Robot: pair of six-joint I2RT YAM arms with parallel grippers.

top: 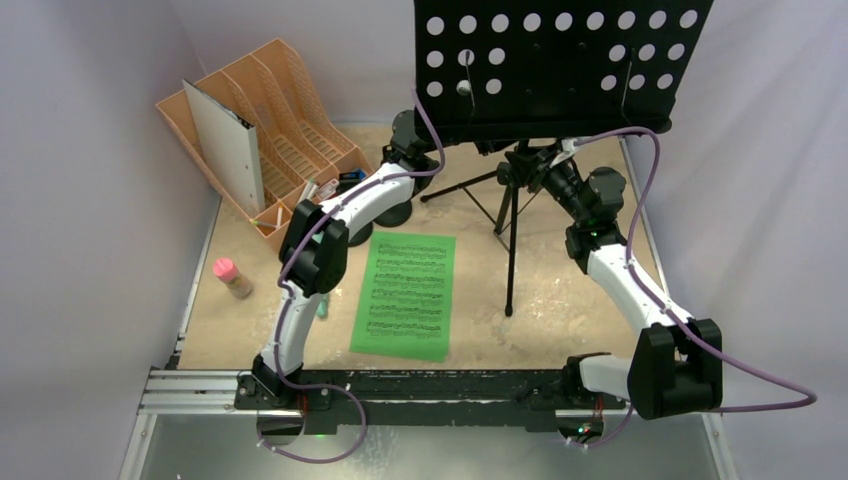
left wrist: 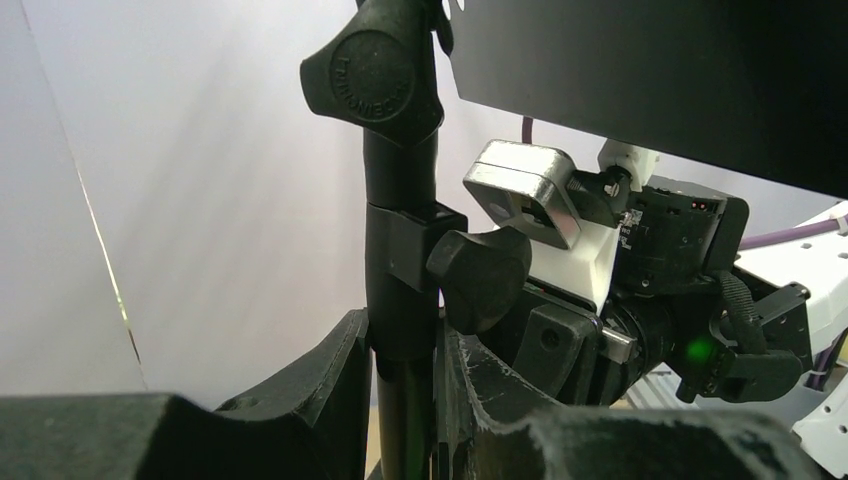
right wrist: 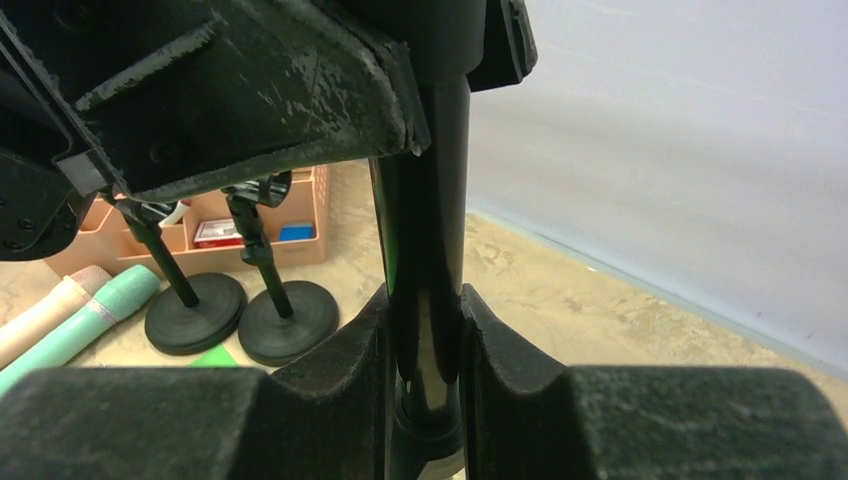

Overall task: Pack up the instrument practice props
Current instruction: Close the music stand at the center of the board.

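Observation:
The black tripod [top: 511, 215] stands at the back of the table, its perforated music desk [top: 560, 60] on top. In the left wrist view my left gripper [left wrist: 405, 395] is shut on the tripod's pole [left wrist: 400, 290], just below a clamp knob [left wrist: 480, 275]. My right gripper [right wrist: 425, 345] is shut on the same pole [right wrist: 425, 240] lower down. One green sheet-music page [top: 405, 295] lies flat in the middle. The pink microphone [top: 232, 277] lies at the left. The teal microphone [right wrist: 80, 325] lies beside two round-based clip poles [right wrist: 285, 320].
The orange slotted file rack [top: 270, 130] with a grey binder [top: 225, 130] stands at the back left. White walls close in the left, back and right sides. The left arm's elbow [top: 315, 250] hangs over the table left of the green page.

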